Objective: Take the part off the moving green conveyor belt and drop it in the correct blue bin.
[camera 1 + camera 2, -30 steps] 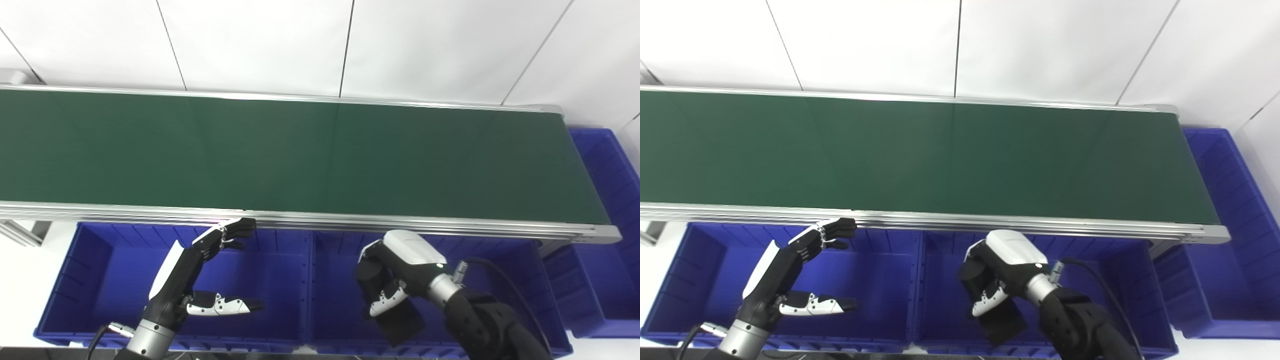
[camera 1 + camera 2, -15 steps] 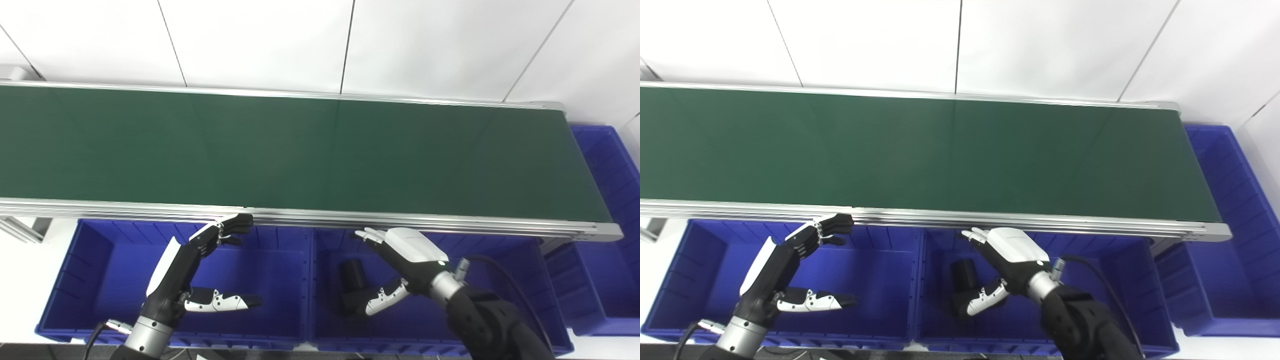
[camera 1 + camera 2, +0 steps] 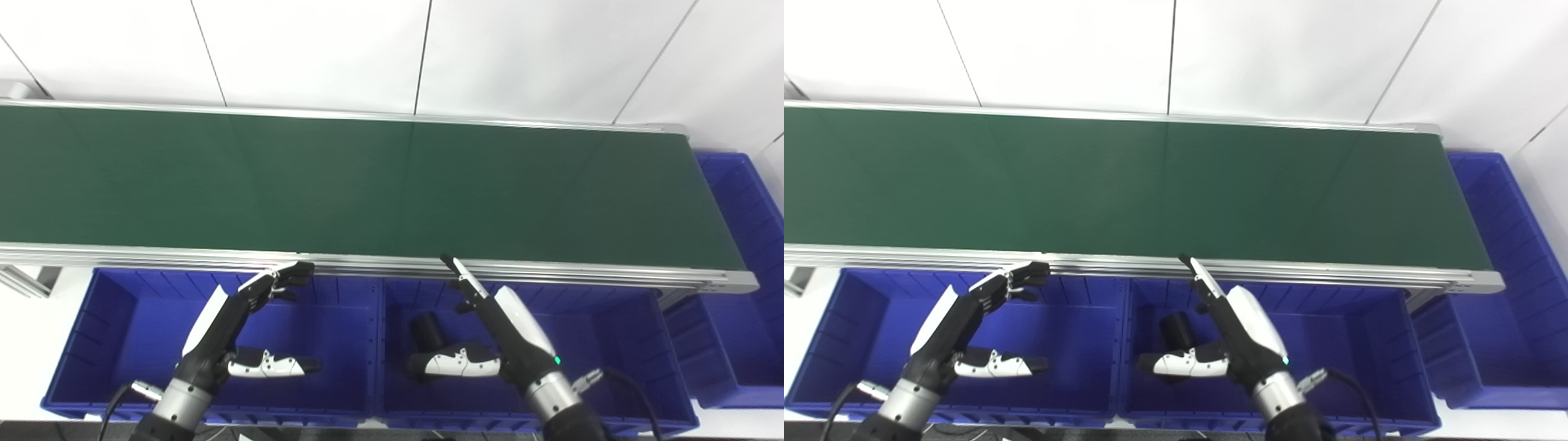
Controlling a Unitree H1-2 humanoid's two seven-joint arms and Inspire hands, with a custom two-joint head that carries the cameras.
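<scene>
A black cylindrical part [image 3: 427,329] lies on the floor of the middle blue bin [image 3: 618,318], below the near edge of the green conveyor belt [image 3: 367,184]. My right hand [image 3: 496,331] hovers over that bin, open, fingers stretched toward the belt rail and thumb out to the left, just right of the part and partly covering it. My left hand [image 3: 245,331] hangs open over the left blue bin [image 3: 116,318], fingers apart, holding nothing. Nothing rides on the belt.
A third blue bin [image 3: 744,245] stands past the belt's right end. The aluminium belt rail [image 3: 367,266] runs just beyond both hands' fingertips. A white panelled wall rises behind the belt.
My right hand opened and let go of the black part, which now lies in the middle bin. The hand then straightened and drew back. My left hand barely moved.
</scene>
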